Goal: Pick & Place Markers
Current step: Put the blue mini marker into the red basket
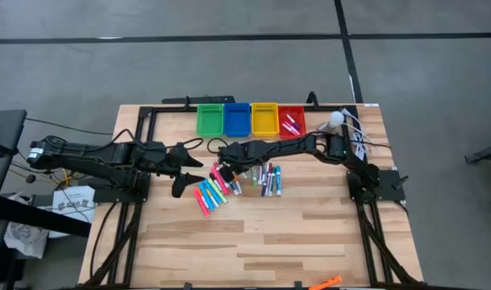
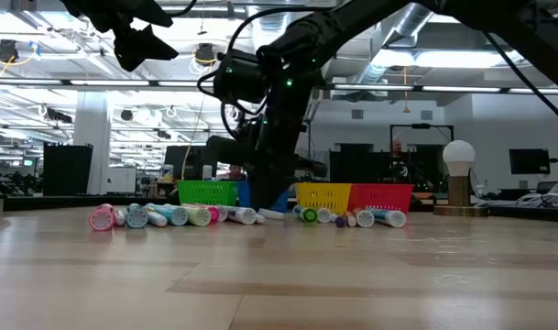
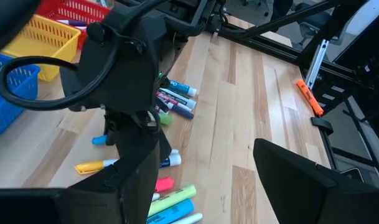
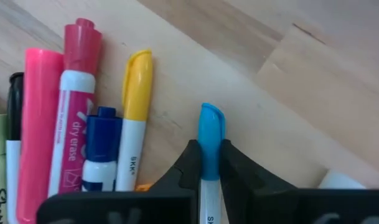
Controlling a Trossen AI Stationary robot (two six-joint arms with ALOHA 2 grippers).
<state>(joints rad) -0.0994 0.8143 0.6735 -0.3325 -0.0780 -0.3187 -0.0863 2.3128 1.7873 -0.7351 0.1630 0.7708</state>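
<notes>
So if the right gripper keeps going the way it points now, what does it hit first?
Probably the bare table: the right gripper, shut on the cyan marker, points down at wood just past the cap.

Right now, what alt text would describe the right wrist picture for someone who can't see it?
The right gripper is shut on a light-blue-capped marker lying on the wooden table. Beside it lie yellow, dark blue and pink markers.

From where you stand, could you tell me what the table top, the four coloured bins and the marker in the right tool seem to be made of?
Table top: pale wood planks, visible grain and seams, satin finish.
Bins, green, blue, yellow and red: probably moulded plastic, with lattice walls and saturated colour.
Cyan-capped marker, clamped by the right tool: likely smooth plastic, with a glossy cap and a white barrel.
</notes>
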